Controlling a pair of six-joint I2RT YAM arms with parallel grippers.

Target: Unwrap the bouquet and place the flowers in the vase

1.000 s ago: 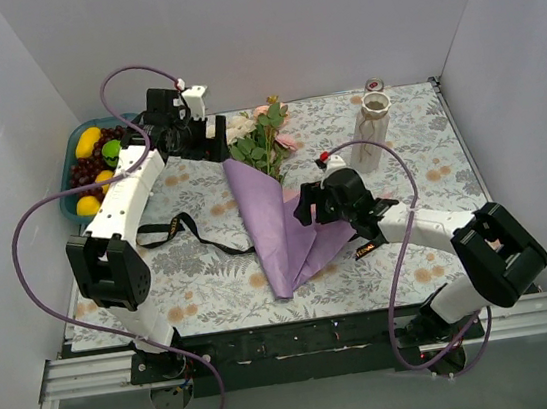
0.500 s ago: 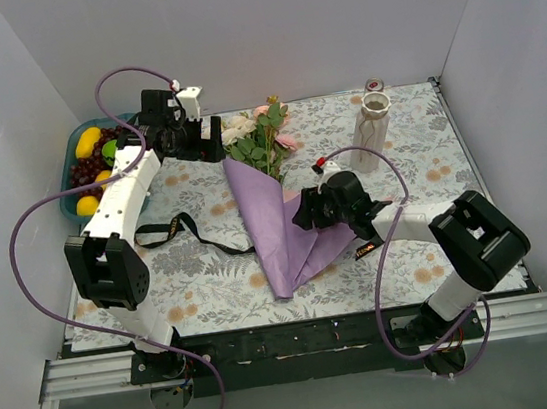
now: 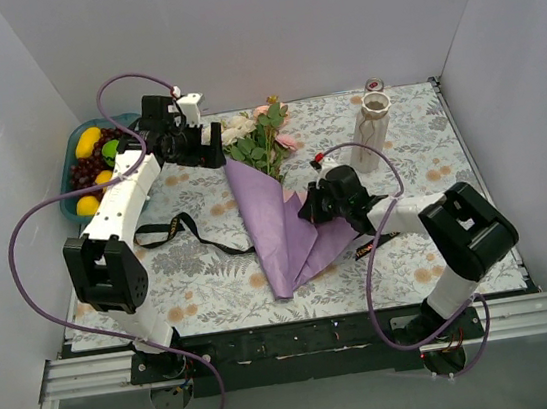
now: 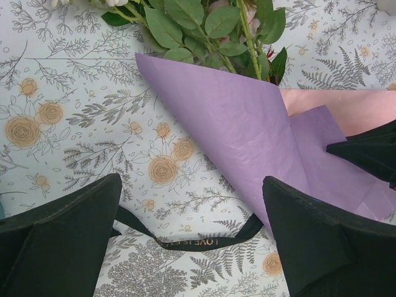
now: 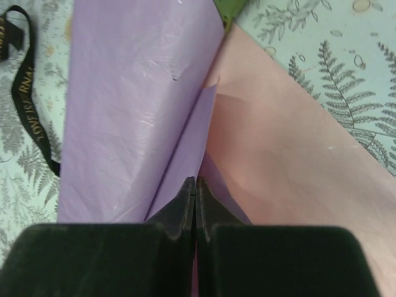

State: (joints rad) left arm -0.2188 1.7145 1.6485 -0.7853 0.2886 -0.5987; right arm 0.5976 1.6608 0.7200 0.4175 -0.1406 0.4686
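Patterned table (image 3: 194, 291), seen from above. The bouquet (image 3: 269, 205) lies on its side at mid-table, with its flowers (image 3: 260, 141) toward the far edge and the point of the cone toward the near edge. Its paper wrap (image 4: 247, 124) is purple over pink and is light, thin and easily creased or torn, so it is best taken by a loose edge. The flowers look light and floppy and are likely safest held low on the stems, which the wrap hides. The vase (image 3: 370, 131) stands upright at far right, well apart from the bouquet. The left gripper (image 3: 213, 144) hovers spread wide beside the leaves, holding nothing. The right gripper (image 5: 195, 182) is pinched onto a fold of the wrap at the cone's right side. The black ribbon (image 3: 181, 227) lies loose to the left of the cone.
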